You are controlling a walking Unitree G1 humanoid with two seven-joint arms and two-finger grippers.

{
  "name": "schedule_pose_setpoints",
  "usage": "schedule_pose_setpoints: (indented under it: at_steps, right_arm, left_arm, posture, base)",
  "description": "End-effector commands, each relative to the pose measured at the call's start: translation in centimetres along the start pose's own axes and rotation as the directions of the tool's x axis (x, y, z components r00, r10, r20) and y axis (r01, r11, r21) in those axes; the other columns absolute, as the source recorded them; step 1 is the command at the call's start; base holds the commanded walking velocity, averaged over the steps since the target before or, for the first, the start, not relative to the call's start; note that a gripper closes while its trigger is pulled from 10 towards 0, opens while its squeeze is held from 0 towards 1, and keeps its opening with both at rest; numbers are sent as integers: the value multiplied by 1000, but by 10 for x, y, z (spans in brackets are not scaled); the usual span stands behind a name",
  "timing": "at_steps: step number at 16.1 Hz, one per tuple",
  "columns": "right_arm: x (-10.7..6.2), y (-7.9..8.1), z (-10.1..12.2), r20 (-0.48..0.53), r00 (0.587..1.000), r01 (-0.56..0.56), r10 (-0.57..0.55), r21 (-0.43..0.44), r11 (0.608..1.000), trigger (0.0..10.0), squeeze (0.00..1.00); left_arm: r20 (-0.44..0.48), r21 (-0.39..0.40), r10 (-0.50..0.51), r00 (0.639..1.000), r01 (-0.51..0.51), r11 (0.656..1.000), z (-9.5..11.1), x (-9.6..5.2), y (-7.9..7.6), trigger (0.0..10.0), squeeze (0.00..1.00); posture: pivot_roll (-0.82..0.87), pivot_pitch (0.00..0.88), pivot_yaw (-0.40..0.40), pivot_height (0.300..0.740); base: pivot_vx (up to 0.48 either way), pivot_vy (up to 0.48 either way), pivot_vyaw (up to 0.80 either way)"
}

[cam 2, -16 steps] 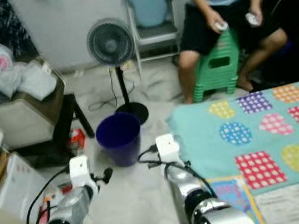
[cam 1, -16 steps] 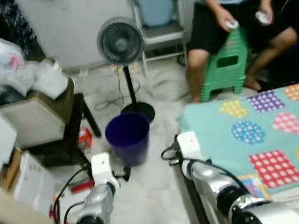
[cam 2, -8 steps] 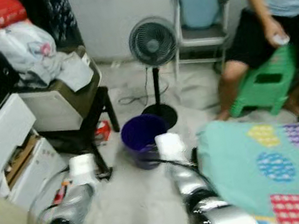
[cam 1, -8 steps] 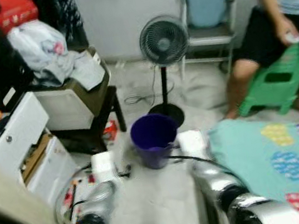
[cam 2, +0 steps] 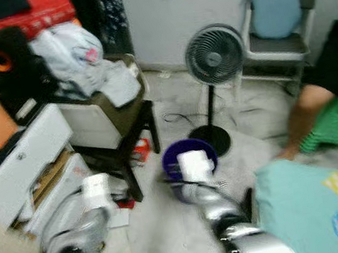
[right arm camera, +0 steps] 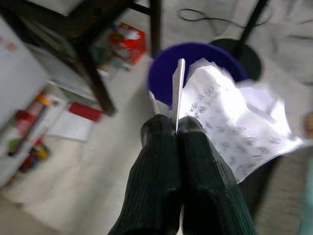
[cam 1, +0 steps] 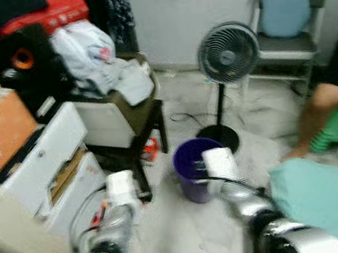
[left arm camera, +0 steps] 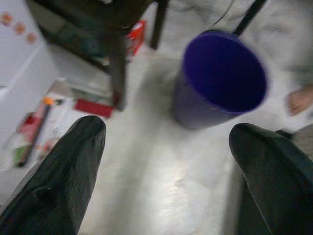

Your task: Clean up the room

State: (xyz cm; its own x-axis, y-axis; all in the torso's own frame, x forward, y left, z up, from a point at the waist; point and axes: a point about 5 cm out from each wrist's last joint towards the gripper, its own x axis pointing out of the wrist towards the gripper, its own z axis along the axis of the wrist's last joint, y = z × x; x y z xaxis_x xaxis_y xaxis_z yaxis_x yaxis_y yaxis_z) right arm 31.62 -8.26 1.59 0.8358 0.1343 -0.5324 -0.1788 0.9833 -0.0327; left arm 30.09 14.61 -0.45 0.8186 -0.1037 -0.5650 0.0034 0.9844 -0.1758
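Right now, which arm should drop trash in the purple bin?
Right. The right gripper is shut on crumpled paper, held just short of the purple bin. The left gripper is open with nothing between its fingers.

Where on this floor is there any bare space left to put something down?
The pale floor in front of the purple bin, between it and the dark chair leg, looks free. Beside the white drawers it is crowded with red packets and papers. The fan's base sits just behind the bin.
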Motion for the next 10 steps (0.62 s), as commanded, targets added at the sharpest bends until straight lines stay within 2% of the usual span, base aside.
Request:
schedule_pose_setpoints:
  at_steps: [1,8,10]
  right_arm:
    - [0,-15,0,-4,999,37,-37,-1,999,10000,0]
    - [0,-15,0,-14,999,42,-42,-6,999,10000,0]
    - [0,-15,0,-11,999,41,-41,-5,999,10000,0]
  left_arm:
    - [12,3,-28,1000,28,1000,5,2,-10,10000,0]
    - [12,1,-28,1000,28,1000,5,2,-10,10000,0]
    - [13,2,-30,999,30,1000,6,2,-10,10000,0]
  posture:
    - [-160,0,24,740]
    - [-160,0,24,740]
    - [-161,0,24,740]
  base:
    - [285,0,0]
    - [0,0,-723]
    - [264,0,0]
